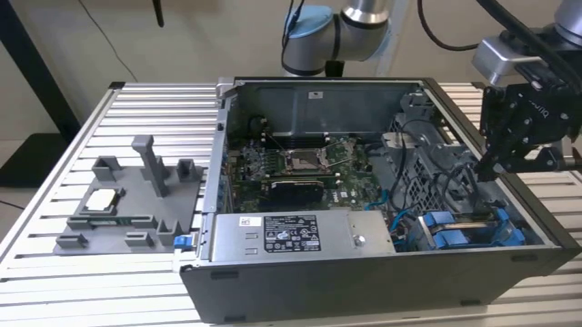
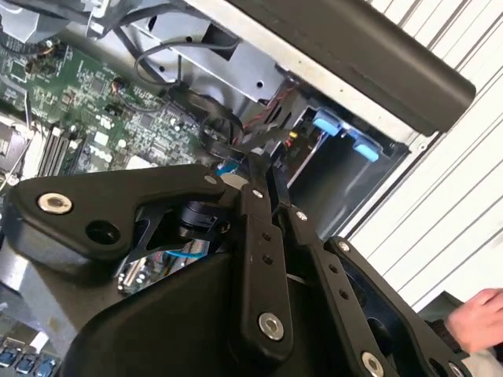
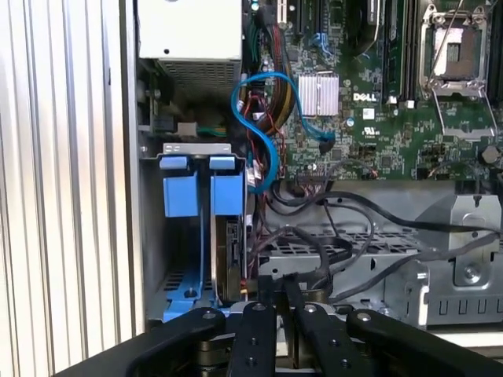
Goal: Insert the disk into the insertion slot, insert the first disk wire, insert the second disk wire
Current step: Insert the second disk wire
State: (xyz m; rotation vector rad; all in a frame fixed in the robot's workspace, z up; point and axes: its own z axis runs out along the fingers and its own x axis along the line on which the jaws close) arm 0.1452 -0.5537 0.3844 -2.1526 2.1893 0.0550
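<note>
The disk (image 1: 465, 229), in its bright blue frame, sits in the insertion slot (image 1: 416, 236) at the case's corner nearest the camera, on the exterior view's right. In the first wrist view I see the disk (image 3: 233, 259) edge-on behind blue tabs (image 3: 192, 195). My black gripper (image 1: 495, 167) hangs over the case's side wall on the exterior view's right, above and behind the disk. Its fingers (image 3: 277, 302) are pressed together. Black wires (image 3: 330, 255) run right at the fingertips (image 2: 258, 166); I cannot tell whether one is pinched. A blue data cable (image 3: 263, 118) loops from the board toward the disk.
A grey labelled power-supply box (image 1: 291, 235) lies along the case's near wall, with the motherboard (image 1: 300, 167) behind it. A grey fixture plate (image 1: 127, 204) rests on the slatted table at the exterior view's left. A person's hand (image 2: 481, 318) is at the edge of the second wrist view.
</note>
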